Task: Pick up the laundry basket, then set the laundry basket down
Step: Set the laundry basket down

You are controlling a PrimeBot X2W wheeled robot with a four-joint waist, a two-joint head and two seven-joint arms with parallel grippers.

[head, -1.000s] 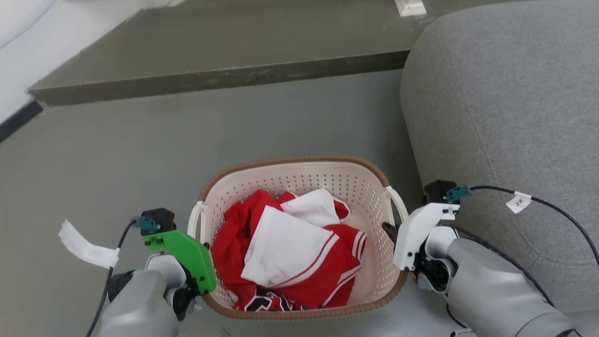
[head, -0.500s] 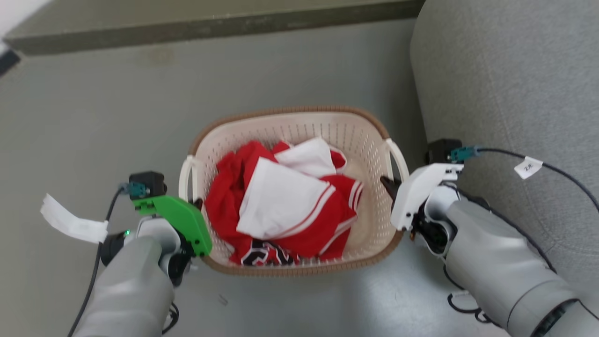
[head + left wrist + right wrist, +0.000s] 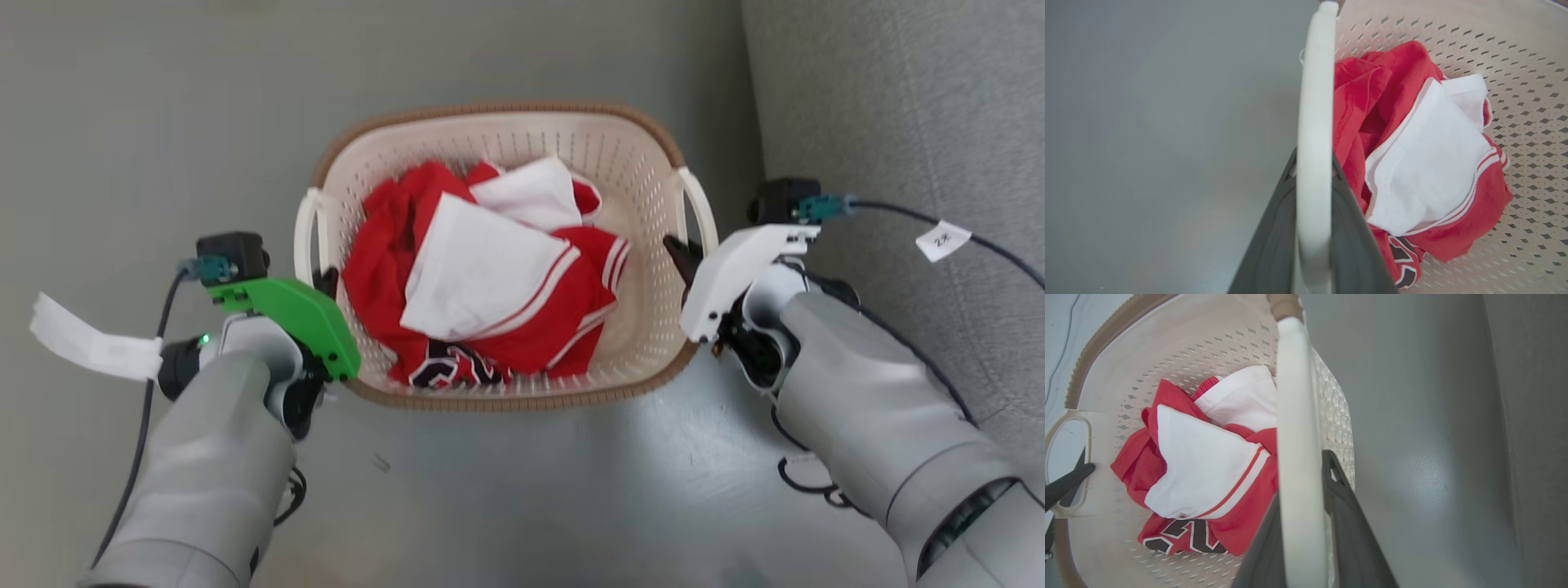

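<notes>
Two grippers, and both still grip as they did a second ago: the left gripper [image 3: 326, 282] is clamped on the left handle [image 3: 304, 237] of the laundry basket [image 3: 498, 108], and the right gripper [image 3: 676, 249] is clamped on the right handle [image 3: 704, 214]. The big change is the head camera itself. It has tipped downward, so the basket now shows near the top of that view instead of low in it, and the dark raised step that lay beyond the basket has slid out of the picture. Relative to the basket, the arms have not budged. In the left wrist view the dark fingers [image 3: 1274, 245] press on either side of the white loop, and it's the same story in the right wrist view. Inside the basket the red and white clothes [image 3: 482, 269] lie bunched in the same heap. Whether the basket's bottom is touching the floor [image 3: 163, 122] or already clear of it, I cannot tell. That floor is smooth, grey and faintly glossy, running on all around the basket's left, far and near sides. Just right of the basket rises a grey fabric sofa [image 3: 898, 106], with the right arm in front of it.
</notes>
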